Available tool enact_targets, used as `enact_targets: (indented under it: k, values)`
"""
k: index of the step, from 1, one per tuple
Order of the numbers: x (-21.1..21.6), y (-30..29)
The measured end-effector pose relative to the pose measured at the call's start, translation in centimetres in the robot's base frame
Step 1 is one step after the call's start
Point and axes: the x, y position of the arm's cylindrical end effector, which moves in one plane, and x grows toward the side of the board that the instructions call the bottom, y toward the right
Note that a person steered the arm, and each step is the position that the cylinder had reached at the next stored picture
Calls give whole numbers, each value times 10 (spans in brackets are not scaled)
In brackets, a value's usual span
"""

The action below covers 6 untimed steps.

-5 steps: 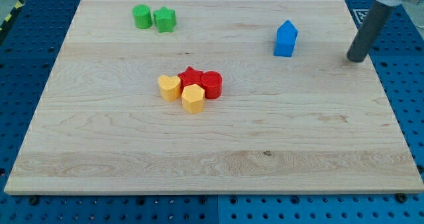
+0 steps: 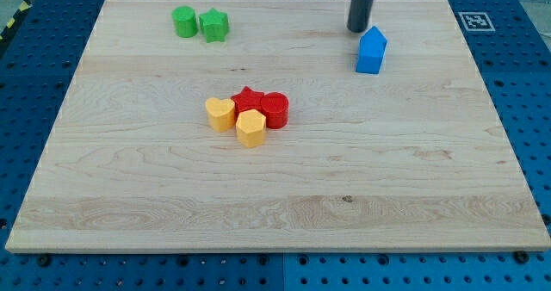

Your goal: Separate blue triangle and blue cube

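Two blue blocks stand pressed together at the view's upper right and look like one piece: the blue triangle at the top and the blue cube just below it. My tip rests on the board just above and to the left of the blue triangle, very close to it. Whether it touches the triangle cannot be told.
A green cylinder and a green star-like block sit together at the upper left. Near the middle a yellow heart, a yellow hexagon, a red star and a red cylinder form a cluster on the wooden board.
My tip has moved from the board's right edge to the left and up, ending just above the blue pair. No block has moved.
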Motion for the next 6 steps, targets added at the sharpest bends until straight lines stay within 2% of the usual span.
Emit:
enact_targets:
  k: [1, 2, 3, 5, 6]
  values:
    - [43, 12]
    - [49, 8]
    - [38, 8]
    - [48, 56]
    - [48, 56]
